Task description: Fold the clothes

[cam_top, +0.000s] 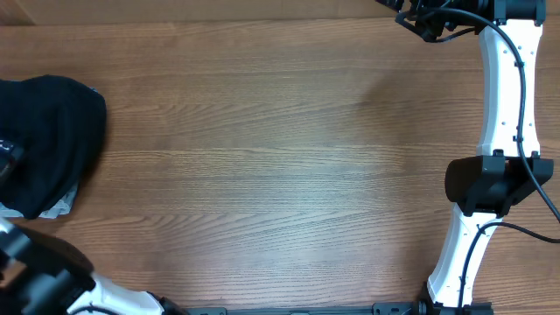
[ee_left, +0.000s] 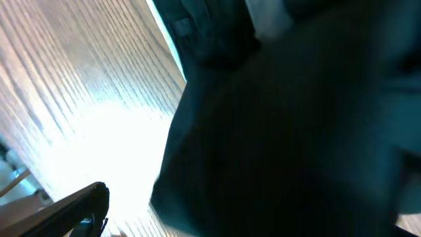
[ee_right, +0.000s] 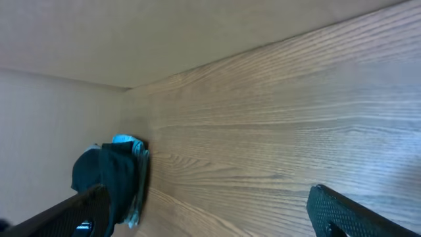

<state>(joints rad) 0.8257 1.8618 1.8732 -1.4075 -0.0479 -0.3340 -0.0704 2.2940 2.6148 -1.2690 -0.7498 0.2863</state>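
I can't tell how far along the folding is. The dark clothes (cam_top: 48,140) sit in 1 pile at the far left edge of the table (cam_top: 280,157), with a dark garment draped over it, and I can't make out whether it's folded or just bunched up. Left gripper (cam_top: 7,157) is right at the pile, but its wrist cam shows only 1 finger (ee_left: 82,207) and fabric fills the rest, though it's open and not pinching anything. Right gripper (ee_right: 209,210) is way over at the opposite corner, fingers spread wide, holding nothing. Overhead gives the whole layout. The right wrist view catches a light blue bit (ee_right: 128,143) on the pile, which looks whitish from above.
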